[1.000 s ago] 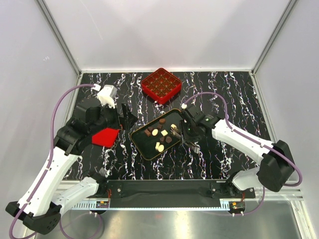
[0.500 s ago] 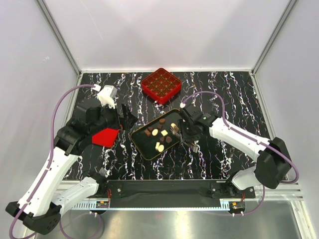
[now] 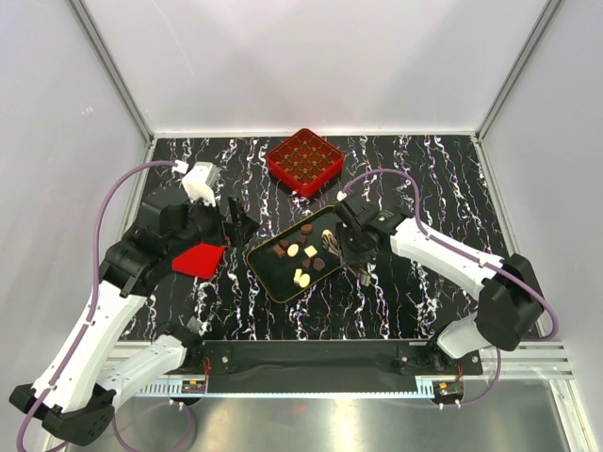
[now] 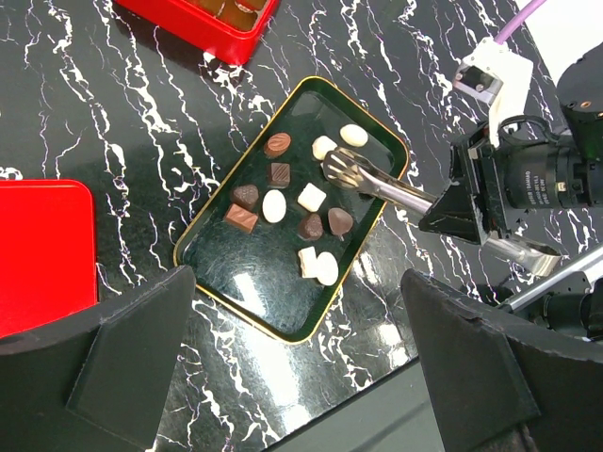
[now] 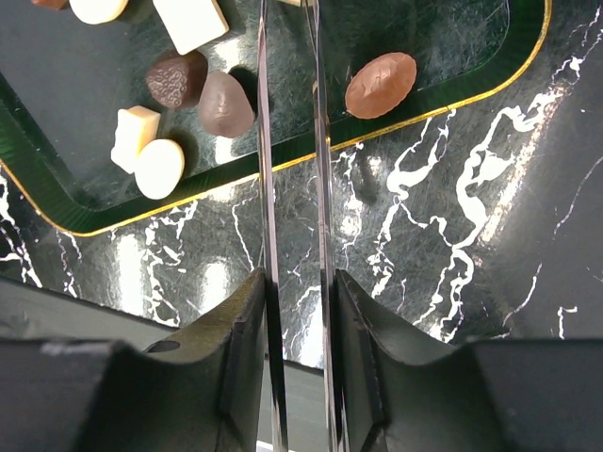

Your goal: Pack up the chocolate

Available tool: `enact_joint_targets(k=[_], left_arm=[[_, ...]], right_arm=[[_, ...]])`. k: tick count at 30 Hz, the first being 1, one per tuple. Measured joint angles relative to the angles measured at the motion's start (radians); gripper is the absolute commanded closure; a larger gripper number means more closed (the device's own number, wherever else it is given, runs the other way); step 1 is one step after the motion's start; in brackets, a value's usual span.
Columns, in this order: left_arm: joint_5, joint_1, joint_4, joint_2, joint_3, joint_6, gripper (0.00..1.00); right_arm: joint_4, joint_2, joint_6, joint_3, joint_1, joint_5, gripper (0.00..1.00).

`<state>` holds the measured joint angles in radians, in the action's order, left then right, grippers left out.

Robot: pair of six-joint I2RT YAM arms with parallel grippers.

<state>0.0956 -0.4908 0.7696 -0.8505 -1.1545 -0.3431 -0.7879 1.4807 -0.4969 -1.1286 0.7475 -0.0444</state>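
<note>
The right gripper (image 3: 353,250) holds metal tongs (image 3: 330,239) over the chocolate (image 3: 311,251) in the black tray (image 3: 272,276).

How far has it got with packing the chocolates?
Early, it seems. Done: the red box stands open, its lid set aside. In hand: the right gripper clamps metal tongs, tips beside a white piece; nothing looks lifted. Left: about a dozen chocolates lie in the black tray. The left gripper hangs open, empty. Whether any box cells are filled is unclear.
</note>
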Motion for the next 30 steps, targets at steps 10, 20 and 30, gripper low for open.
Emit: enact_joint_targets(k=[10,20,30], left_arm=[[-0.003,0.000,0.000,0.013,0.000,-0.002,0.01],[-0.005,0.000,0.000,0.018,0.000,-0.005,0.01],[-0.020,0.001,0.002,0.022,0.006,-0.004,0.01]], right_arm=[[-0.080,-0.092,0.003,-0.095,0.000,0.012,0.76],[-0.178,0.219,0.220,-0.772,-0.084,-0.093,0.74],[-0.224,0.762,0.375,-1.265,-0.271,-0.149,0.71]])
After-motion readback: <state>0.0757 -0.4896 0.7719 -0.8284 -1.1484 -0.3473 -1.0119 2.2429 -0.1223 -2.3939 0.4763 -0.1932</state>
